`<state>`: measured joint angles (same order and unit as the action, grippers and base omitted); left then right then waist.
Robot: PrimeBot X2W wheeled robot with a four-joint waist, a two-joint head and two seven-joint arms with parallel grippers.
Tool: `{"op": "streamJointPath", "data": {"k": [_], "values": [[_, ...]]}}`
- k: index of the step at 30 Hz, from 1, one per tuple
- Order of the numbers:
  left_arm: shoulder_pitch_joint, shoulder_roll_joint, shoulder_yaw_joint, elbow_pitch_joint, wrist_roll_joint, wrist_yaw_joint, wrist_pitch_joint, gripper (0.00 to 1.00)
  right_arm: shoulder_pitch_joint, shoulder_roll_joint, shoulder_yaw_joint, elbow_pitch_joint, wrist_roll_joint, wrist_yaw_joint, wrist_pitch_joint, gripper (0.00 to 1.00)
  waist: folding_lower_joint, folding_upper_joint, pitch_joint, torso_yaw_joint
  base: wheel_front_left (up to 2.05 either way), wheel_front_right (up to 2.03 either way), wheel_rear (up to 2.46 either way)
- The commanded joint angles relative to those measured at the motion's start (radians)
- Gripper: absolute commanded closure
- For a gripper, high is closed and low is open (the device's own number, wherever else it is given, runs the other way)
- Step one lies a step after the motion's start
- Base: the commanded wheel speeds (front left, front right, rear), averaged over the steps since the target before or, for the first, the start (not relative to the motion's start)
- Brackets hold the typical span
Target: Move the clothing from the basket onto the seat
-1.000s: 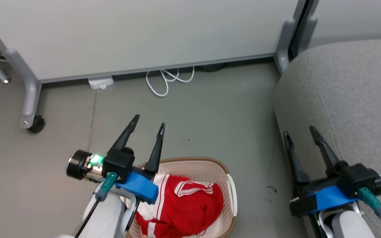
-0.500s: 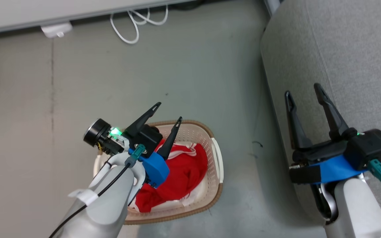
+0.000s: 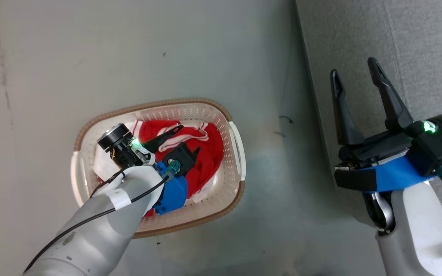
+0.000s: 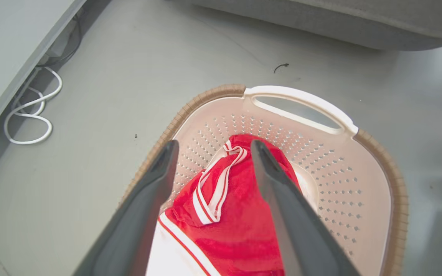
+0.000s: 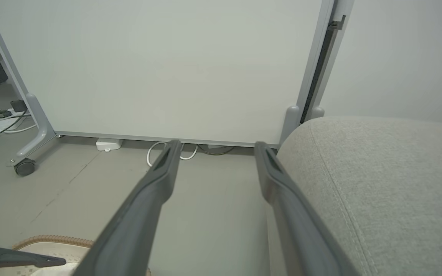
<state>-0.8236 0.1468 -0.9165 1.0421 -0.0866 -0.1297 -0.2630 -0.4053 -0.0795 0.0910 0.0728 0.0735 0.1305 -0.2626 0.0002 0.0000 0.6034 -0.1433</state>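
Left claw: your left gripper is released, its dark fingers spread wide. The tips are still above the basket, one on each side of the striped fold. They don't touch the cloth.
Right claw: your right gripper is released and holds nothing. It hovers at the seat's left edge, fingers pointing far.
Clothing: the soft red sportswear with white stripes is bunched up, all in the basket.
Basket: the cream-white perforated plastic laundry basket with a brown woven-look rim sits on the grey floor, left of the seat and apart from it.
Seat: the large light grey fabric sofa cushion is on the right.
Far side: a pale grey wheeled partition panel stands there, with a white cable looped on the floor below it.
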Motion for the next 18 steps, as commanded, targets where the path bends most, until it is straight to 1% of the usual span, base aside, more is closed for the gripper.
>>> {"op": "streamJointPath", "data": {"k": [1, 6, 10, 11, 12, 13, 14, 18], "values": [[-0.044, 0.0, -0.054, 0.045, -0.021, 0.0, -0.002, 0.0, -0.03, -0.006, 0.007, -0.013, 0.005, 0.0, -0.003, 0.0, -0.0002, 0.0, 0.065, -0.025, 0.0, 0.0, 0.0], [-0.097, -0.005, -0.197, 0.123, -0.077, 0.0, 0.023, 0.0, -0.064, -0.007, 0.021, -0.031, 0.008, 0.0, -0.003, 0.0, -0.0002, 0.0, 0.133, -0.051, 0.0, 0.0, 0.0], [-0.133, 0.008, -0.292, 0.155, -0.14, 0.0, 0.062, 0.0, -0.08, -0.004, 0.023, -0.047, 0.014, 0.0, -0.003, 0.0, -0.0002, 0.0, 0.184, -0.073, 0.0, 0.0, 0.0], [-0.133, 0.008, -0.292, 0.155, -0.14, 0.0, 0.062, 0.0, -0.08, -0.004, 0.023, -0.047, 0.014, 0.0, -0.003, 0.0, -0.0002, 0.0, 0.184, -0.073, 0.0, 0.0, 0.0], [-0.146, 0.014, -0.323, 0.162, -0.168, 0.0, 0.089, 0.0, -0.085, -0.001, 0.023, -0.056, 0.015, 0.0, -0.003, 0.0, -0.0002, 0.0, 0.21, -0.083, 0.0, 0.0, 0.0], [-0.146, 0.014, -0.323, 0.162, -0.168, 0.0, 0.089, 0.0, -0.085, -0.001, 0.023, -0.056, 0.015, 0.0, -0.003, 0.0, -0.0002, 0.0, 0.21, -0.083, 0.0, 0.0, 0.0], [-0.159, 0.026, -0.342, 0.164, -0.189, 0.0, 0.116, 0.0, -0.09, 0.002, 0.023, -0.062, 0.016, 0.0, -0.003, 0.0, -0.0002, 0.0, 0.236, -0.094, 0.0, 0.0, 0.0], [-0.182, 0.044, -0.361, 0.153, -0.209, 0.0, 0.175, 0.0, -0.096, 0.007, 0.021, -0.082, 0.023, 0.0, -0.003, 0.0, -0.0002, 0.0, 0.284, -0.113, 0.0, 0.0, 0.0]]}}
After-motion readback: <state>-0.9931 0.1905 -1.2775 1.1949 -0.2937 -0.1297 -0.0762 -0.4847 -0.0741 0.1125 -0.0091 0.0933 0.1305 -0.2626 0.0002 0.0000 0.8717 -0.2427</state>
